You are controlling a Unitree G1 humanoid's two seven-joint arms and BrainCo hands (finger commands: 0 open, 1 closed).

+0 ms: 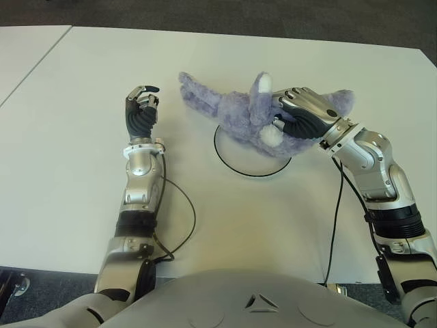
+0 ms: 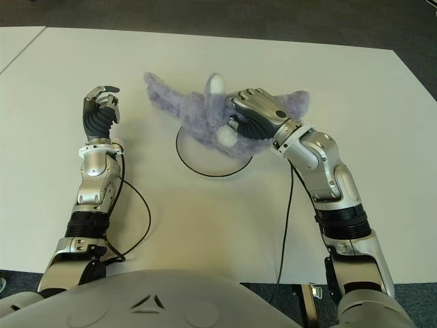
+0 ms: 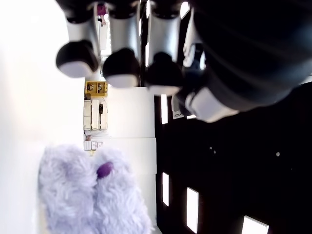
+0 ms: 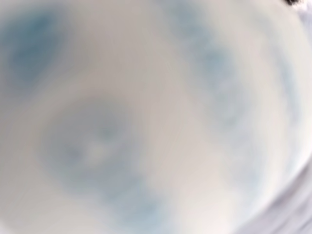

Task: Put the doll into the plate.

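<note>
A purple plush doll (image 1: 235, 109) with white-tipped paws lies across the far half of a white plate (image 1: 240, 164) with a thin black rim, in the middle of the table. My right hand (image 1: 299, 114) is shut on the doll's body from the right, fingers curled into the fur. One limb of the doll sticks out toward the far left, past the plate's rim. The right wrist view is filled by a blurred white surface with blue markings. My left hand (image 1: 141, 109) shows to the left of the plate, fingers curled with nothing in them; its wrist view shows the doll (image 3: 90, 195) farther off.
The white table (image 1: 68, 171) spreads wide on all sides of the plate. A black cable (image 1: 184, 212) loops on the table by my left forearm, another runs under my right forearm. A second table edge shows at the far left.
</note>
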